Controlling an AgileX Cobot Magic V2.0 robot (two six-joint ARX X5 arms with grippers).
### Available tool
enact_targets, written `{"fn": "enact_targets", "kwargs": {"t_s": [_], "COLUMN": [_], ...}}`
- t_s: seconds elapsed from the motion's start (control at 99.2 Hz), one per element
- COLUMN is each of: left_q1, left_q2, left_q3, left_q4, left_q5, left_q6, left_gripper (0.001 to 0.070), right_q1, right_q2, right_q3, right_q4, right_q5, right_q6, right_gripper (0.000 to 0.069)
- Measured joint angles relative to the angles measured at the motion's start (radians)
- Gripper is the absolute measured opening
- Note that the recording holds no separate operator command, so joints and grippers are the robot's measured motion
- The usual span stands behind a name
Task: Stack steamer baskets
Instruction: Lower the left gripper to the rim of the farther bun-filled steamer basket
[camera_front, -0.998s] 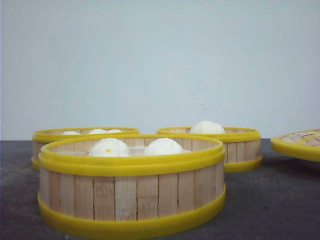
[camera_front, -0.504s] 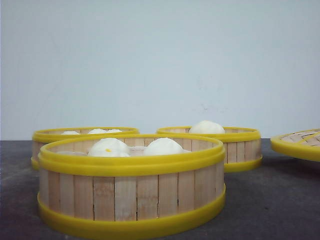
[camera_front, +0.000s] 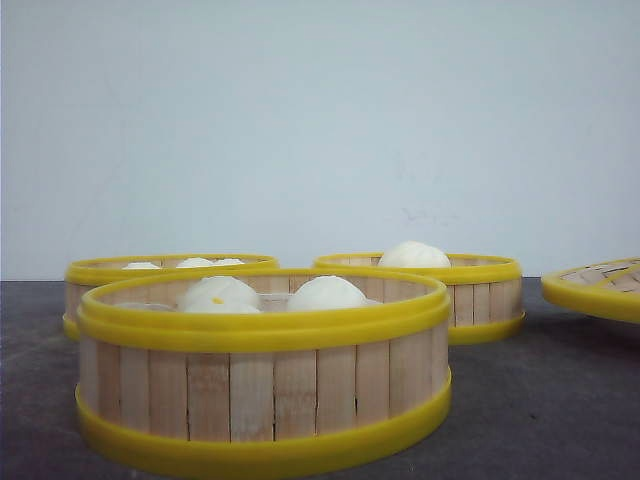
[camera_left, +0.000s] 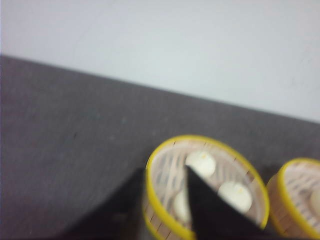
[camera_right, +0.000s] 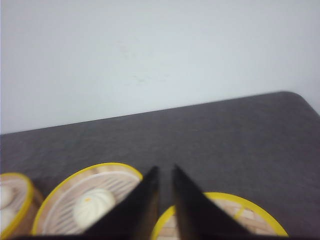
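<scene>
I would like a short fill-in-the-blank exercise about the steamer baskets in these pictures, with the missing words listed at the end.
1. The front view shows ___ steamer baskets standing apart on the dark table.
2. The nearest basket shows ___ white buns above its rim.
3. The basket at the back right shows ___ bun.
4. The woven lid lies at the ___ edge of the front view.

Missing words: three; two; one; right

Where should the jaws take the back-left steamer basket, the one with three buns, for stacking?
Probably on its thick yellow top rim, from above. The back-left basket is round, shallow and open-topped, so one jaw can go inside the wall and one outside. In the left wrist view the left gripper is still open above the basket.
</scene>
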Motion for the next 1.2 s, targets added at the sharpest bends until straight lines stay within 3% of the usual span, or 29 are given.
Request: {"fn": "enact_targets", "kwargs": {"t_s": [0.06, 0.121, 0.202, 0.464, 0.857, 1.059, 1.2], "left_q1": [-0.001, -0.003, -0.009, -0.026, -0.026, -0.025, -0.020], "left_q2": [0.023, 0.047, 0.091, 0.335, 0.846, 1.073, 1.151], "left_q3": [0.000, 0.000, 0.008, 0.132, 0.476, 0.623, 0.638], "left_q4": [-0.001, 0.000, 0.003, 0.011, -0.161, -0.256, -0.266], "left_q5": [0.002, 0.002, 0.002, 0.002, 0.001, -0.001, -0.001], "left_q6": [0.006, 0.008, 0.011, 0.040, 0.087, 0.092, 0.093], "left_gripper": [0.0367, 0.0411, 0.0426, 0.0427, 0.0425, 0.0333, 0.0314], "right_q1": [0.007, 0.014, 0.021, 0.045, 0.132, 0.140, 0.140], "right_q2": [0.006, 0.014, 0.029, 0.124, 0.186, 0.186, 0.186], "right_q3": [0.000, 0.000, 0.000, 0.000, 0.000, 0.000, 0.000], "right_q4": [-0.002, -0.002, -0.002, -0.001, 0.000, 0.001, 0.002], "right_q5": [-0.003, -0.003, -0.014, -0.071, -0.078, -0.073, -0.073], "right_q6": [-0.003, -0.008, -0.011, -0.008, -0.008, -0.009, -0.018], "right_gripper": [0.0309, 0.0368, 0.0396, 0.0407, 0.0407, 0.0407, 0.0407]}}
